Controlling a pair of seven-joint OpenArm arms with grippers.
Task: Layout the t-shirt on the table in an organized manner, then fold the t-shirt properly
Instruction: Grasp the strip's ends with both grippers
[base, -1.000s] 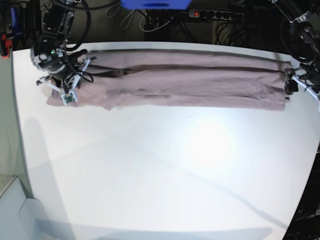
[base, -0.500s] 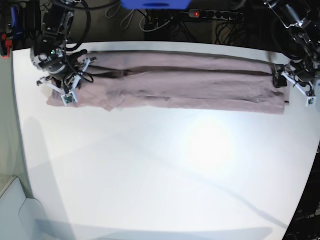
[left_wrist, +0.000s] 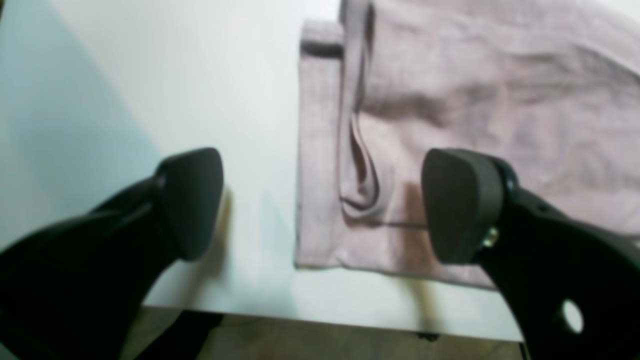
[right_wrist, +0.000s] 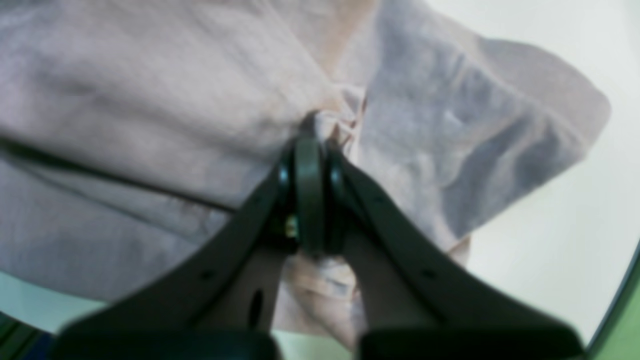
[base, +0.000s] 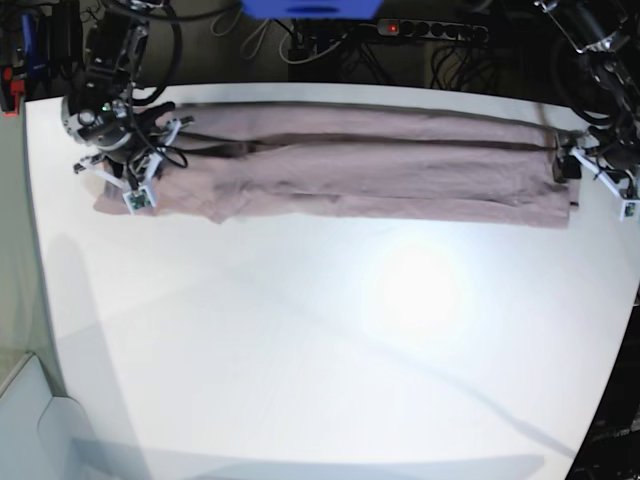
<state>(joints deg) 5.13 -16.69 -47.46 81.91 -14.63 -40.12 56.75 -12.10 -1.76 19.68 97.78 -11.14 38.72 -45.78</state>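
Note:
The mauve-pink t-shirt (base: 360, 165) lies as a long folded band across the far side of the white table (base: 320, 330). At its left end in the base view, my right gripper (base: 148, 168) is shut on a bunched fold of the t-shirt (right_wrist: 150, 100), its fingertips (right_wrist: 310, 135) pressed together into the cloth. At the right end, my left gripper (base: 570, 165) hangs open over the shirt's edge (left_wrist: 325, 150). One pad (left_wrist: 192, 200) is over bare table and the other pad (left_wrist: 460, 200) is over the cloth; nothing is gripped.
A black power strip (base: 430, 30), cables and a blue object (base: 310, 8) sit behind the table's far edge. The table's edge (left_wrist: 350, 315) runs just below my left gripper. The curved right rim (base: 625, 300) is close to that arm.
My left arm shifted inward over the shirt's right end, then eased back a little, staying open. The shirt's right end moved slightly. My right gripper stayed shut on the cloth, barely moving.

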